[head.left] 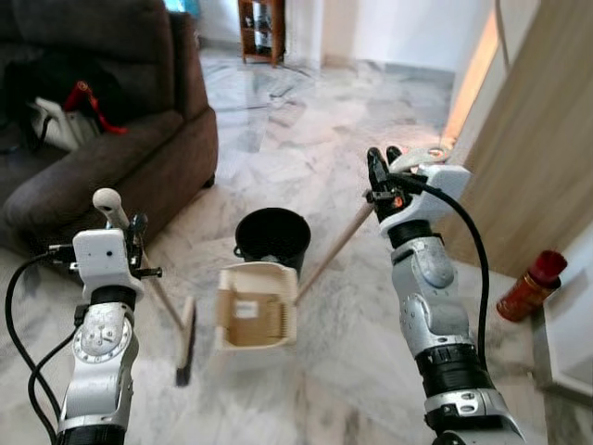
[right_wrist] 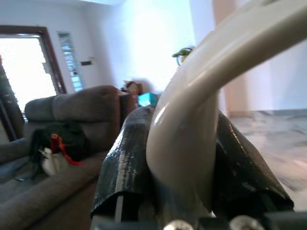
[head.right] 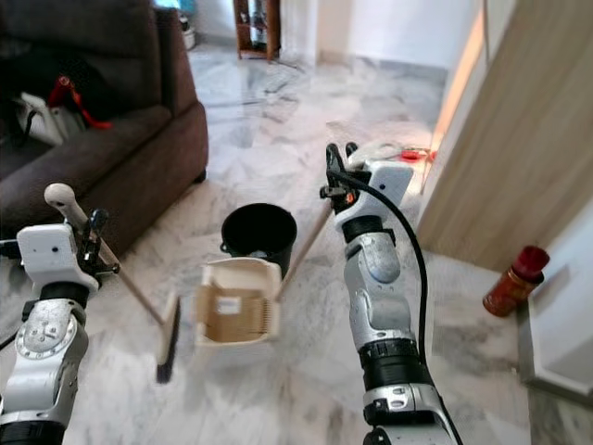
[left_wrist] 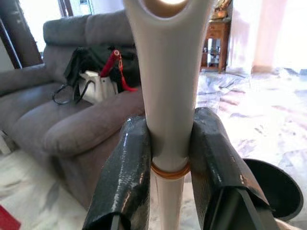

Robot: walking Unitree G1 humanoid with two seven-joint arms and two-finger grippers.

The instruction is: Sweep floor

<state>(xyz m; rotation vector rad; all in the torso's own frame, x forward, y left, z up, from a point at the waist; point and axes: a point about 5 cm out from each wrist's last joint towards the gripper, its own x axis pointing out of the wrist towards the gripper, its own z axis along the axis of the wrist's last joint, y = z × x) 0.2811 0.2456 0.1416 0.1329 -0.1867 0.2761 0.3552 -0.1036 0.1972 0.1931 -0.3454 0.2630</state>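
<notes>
The left gripper (left_wrist: 168, 158) is clamped tight on the top of the broom (head.left: 185, 338), whose brush rests on the marble floor (head.left: 306, 120) just beside the dustpan (head.left: 257, 306). The right gripper (right_wrist: 182, 158) squeezes the dustpan's curved handle. Both look light, stiff and smooth, so they could slip; holding near the top seems best. The head views show the black bucket (head.left: 271, 235) behind the dustpan; the wrist views show the grips up close.

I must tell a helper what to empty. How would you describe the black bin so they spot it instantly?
From the brown sofa, look out onto the marble floor. The black bucket stands just behind the cream dustpan. It is the only round, dark, open-topped container there.
</notes>
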